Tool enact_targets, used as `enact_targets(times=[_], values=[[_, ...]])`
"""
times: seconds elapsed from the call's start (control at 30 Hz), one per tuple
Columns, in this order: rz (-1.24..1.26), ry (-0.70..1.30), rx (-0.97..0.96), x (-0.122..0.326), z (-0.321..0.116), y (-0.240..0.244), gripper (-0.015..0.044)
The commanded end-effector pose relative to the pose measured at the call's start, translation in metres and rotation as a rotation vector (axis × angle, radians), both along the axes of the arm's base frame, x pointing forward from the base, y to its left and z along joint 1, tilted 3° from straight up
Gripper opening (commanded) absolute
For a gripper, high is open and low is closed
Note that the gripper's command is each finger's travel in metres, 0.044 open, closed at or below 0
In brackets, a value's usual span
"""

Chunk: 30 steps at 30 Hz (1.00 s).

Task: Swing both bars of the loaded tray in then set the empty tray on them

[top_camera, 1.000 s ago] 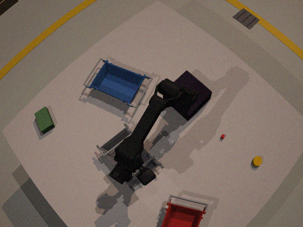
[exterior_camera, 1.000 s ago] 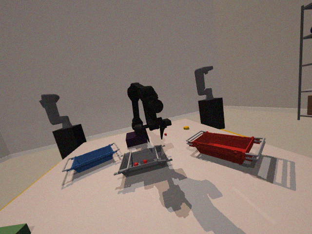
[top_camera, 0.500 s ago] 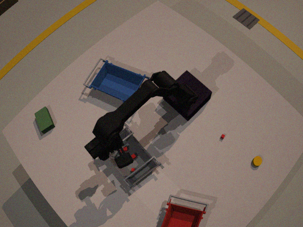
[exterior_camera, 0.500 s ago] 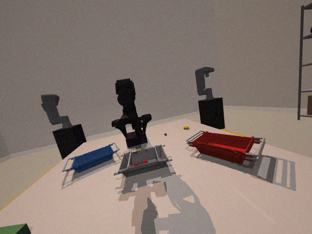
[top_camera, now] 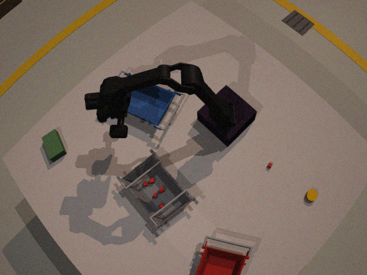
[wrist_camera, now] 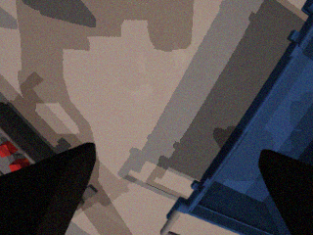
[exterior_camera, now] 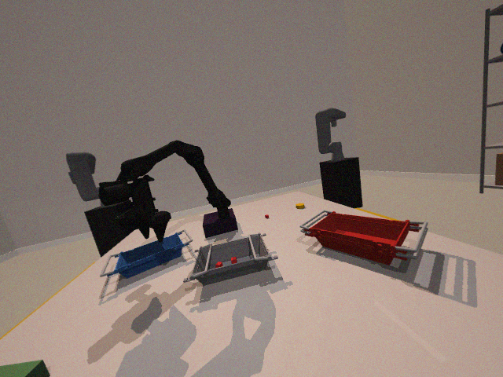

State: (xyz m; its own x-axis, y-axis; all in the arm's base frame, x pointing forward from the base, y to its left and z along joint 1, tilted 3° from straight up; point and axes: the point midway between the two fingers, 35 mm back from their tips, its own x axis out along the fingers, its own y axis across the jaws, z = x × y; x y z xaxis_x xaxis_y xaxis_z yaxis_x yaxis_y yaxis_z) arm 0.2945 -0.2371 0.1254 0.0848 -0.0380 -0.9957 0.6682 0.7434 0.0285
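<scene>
The loaded grey tray (top_camera: 175, 180) (exterior_camera: 235, 271) holds several small red blocks (top_camera: 161, 189) (exterior_camera: 233, 260) (wrist_camera: 20, 165). One wire bar (top_camera: 143, 174) (exterior_camera: 208, 258) and the other wire bar (top_camera: 169, 204) (exterior_camera: 252, 247) both lie across its top, one near each end. The empty blue tray (top_camera: 148, 103) (exterior_camera: 152, 258) (wrist_camera: 289, 113) stands upright on the table beside it, its bars out over its ends. My gripper (exterior_camera: 153, 238) (wrist_camera: 178, 154) is open and empty, pointing down above the blue tray's side. The arm hides part of the blue tray in the top view.
A larger-looking red tray (top_camera: 221, 264) (exterior_camera: 353, 241) stands beyond the grey one. A green block (top_camera: 54, 145) (exterior_camera: 24, 370), a loose red block (top_camera: 269, 165) (exterior_camera: 266, 216) and a yellow disc (top_camera: 311, 195) (exterior_camera: 299, 206) lie farther out. The arm stands on a dark base (top_camera: 242, 118).
</scene>
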Motion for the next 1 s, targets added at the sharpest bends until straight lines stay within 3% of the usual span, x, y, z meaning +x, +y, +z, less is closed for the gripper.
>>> enact_targets(times=[0.0, 0.33, 0.57, 0.97], values=[[-0.129, 0.01, 0.02, -0.051, -0.018, -0.045, 0.044], [-0.44, 0.009, 0.047, -0.192, -0.053, -0.11, 0.044], [-0.445, 0.009, 0.048, -0.194, -0.063, -0.112, 0.044], [-0.445, 0.009, 0.048, -0.19, -0.13, -0.113, 0.044]])
